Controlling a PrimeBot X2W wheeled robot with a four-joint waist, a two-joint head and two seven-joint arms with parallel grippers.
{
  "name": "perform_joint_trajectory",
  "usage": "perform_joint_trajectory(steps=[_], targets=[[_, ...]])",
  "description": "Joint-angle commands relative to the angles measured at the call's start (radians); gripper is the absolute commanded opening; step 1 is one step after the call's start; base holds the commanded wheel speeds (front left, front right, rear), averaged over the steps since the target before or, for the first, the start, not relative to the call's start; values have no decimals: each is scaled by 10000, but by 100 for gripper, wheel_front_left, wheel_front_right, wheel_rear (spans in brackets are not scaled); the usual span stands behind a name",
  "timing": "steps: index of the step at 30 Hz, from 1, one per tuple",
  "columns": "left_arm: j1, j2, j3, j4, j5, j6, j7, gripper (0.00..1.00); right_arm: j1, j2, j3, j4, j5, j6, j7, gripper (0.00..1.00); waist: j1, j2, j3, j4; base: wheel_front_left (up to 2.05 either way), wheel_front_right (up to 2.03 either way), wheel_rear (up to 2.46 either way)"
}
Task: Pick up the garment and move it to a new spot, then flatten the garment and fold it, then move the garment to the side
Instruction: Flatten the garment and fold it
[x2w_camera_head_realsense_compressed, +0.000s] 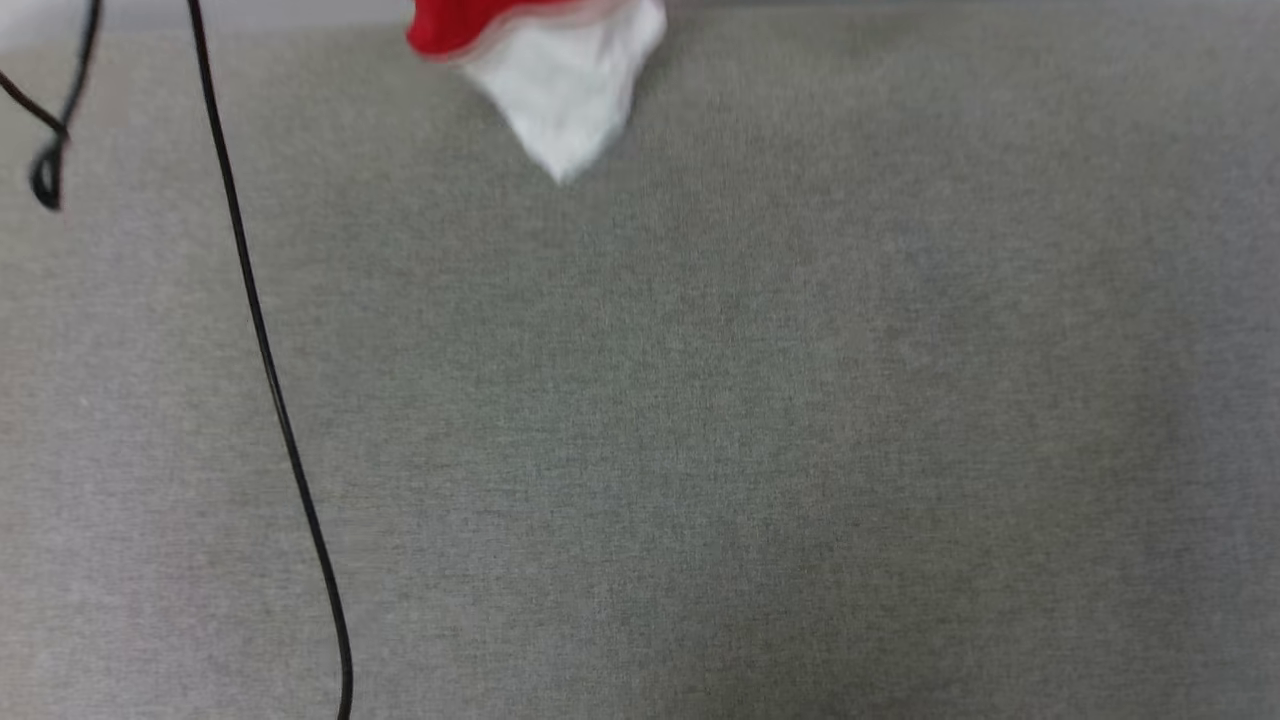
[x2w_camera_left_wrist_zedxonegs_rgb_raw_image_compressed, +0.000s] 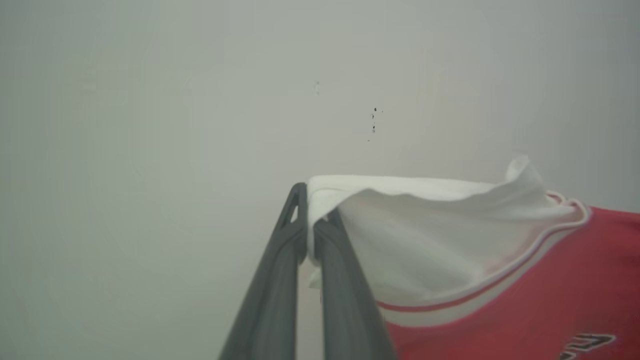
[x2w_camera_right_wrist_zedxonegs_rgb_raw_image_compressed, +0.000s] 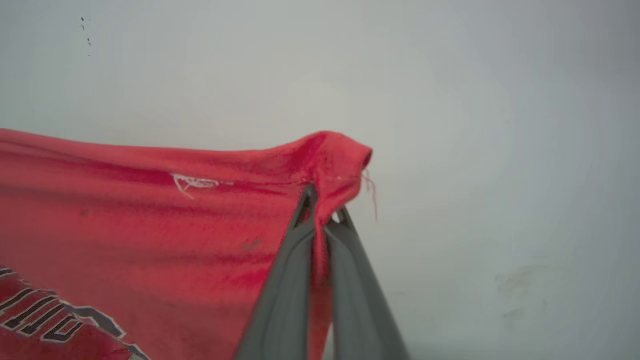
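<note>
**Spotter:** Your left end effector (x2w_camera_left_wrist_zedxonegs_rgb_raw_image_compressed: 313, 220) is clamped tight, with the edge of the white sleeve (x2w_camera_left_wrist_zedxonegs_rgb_raw_image_compressed: 425, 235) pinched between its two dark fingers. The cloth folds over the fingertips.

**Second:** And your right end effector (x2w_camera_right_wrist_zedxonegs_rgb_raw_image_compressed: 324, 212) is just as closed, nipping a red corner of the jersey (x2w_camera_right_wrist_zedxonegs_rgb_raw_image_compressed: 150, 225). A loose thread (x2w_camera_right_wrist_zedxonegs_rgb_raw_image_compressed: 372, 195) dangles beside that corner.

**Spotter:** So you have the jersey slung between the two grips. The red body runs from your right grip across to the striped trim where the sleeve begins, and part of the black, white-edged lettering (x2w_camera_right_wrist_zedxonegs_rgb_raw_image_compressed: 40, 310) shows low on it.

**Second:** From your head camera the jersey sits at the very top edge, with the sleeve's point hanging down over the far side of the grey cloth counter (x2w_camera_head_realsense_compressed: 750, 400). I can't tell whether it touches.

**Spotter:** Near you, a black cable (x2w_camera_head_realsense_compressed: 265, 350) trails down the counter's left side, well apart from the jersey.

**Second:** Both pairs of fingers point at a pale wall (x2w_camera_left_wrist_zedxonegs_rgb_raw_image_compressed: 150, 125) marked with a few dark specks (x2w_camera_left_wrist_zedxonegs_rgb_raw_image_compressed: 374, 120).
</note>
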Motion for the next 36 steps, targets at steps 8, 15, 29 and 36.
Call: perform_joint_trajectory(steps=[8,15,29,36], targets=[[-1137,75,70,1048,-31,-292,-106,0,-1364,29,92,869,-291,-25,-477,0,0,0,1609,120,0,0,0],[-770,-201,144,1820,-384,-660,-343,0,-1659,263,473,1608,-159,-23,-845,0,0,0,2385,312,0,0,0],[2657,-549,-143,2304,-1248,-1447,-923,0,2061,-473,2226,1672,1252,-23,-975,0,0,0,986,626,0,0,0],[5556,-432,-249,1787,-1570,-1474,-1185,0,5112,-1009,2501,912,2460,-26,-1066,0,0,0,-268,699,0,0,0]])
